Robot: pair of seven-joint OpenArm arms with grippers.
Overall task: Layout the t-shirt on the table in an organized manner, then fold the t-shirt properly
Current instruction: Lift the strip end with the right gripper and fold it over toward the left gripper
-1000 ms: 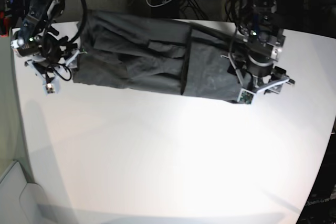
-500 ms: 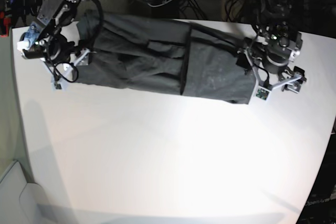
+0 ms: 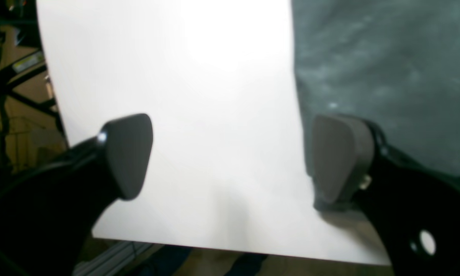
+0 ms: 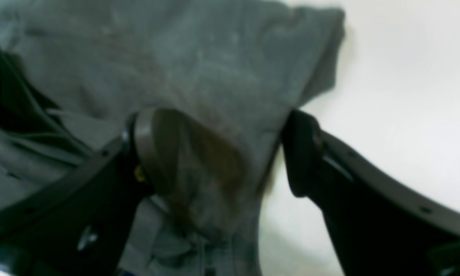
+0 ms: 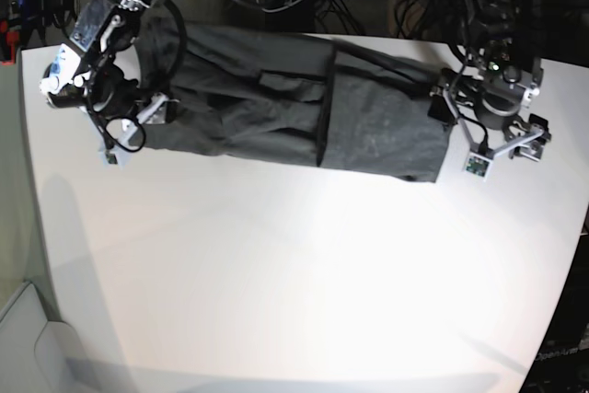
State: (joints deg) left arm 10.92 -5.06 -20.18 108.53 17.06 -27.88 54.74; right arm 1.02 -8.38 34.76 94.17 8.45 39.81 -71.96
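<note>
My left claw (image 3: 230, 161) is spread wide and holds nothing; bare white bench (image 3: 199, 115) shows between its pads. One pad (image 3: 339, 157) sits at the edge of the t-shirt (image 3: 387, 76), the other (image 3: 128, 153) over bare bench. My right claw (image 4: 230, 153) is likewise spread and empty; one pad (image 4: 157, 149) hangs above the grey cloth, the other (image 4: 302, 153) just past the cloth's edge, near a short sleeve (image 4: 321, 50).

In the base view, the t-shirt (image 5: 276, 98) lies across the far part of the bench (image 5: 304, 292) as a long folded band, wrinkled, with a fold line near its middle. The right claw (image 5: 129, 131) stands at one end, the left claw (image 5: 492, 144) at the other.
</note>
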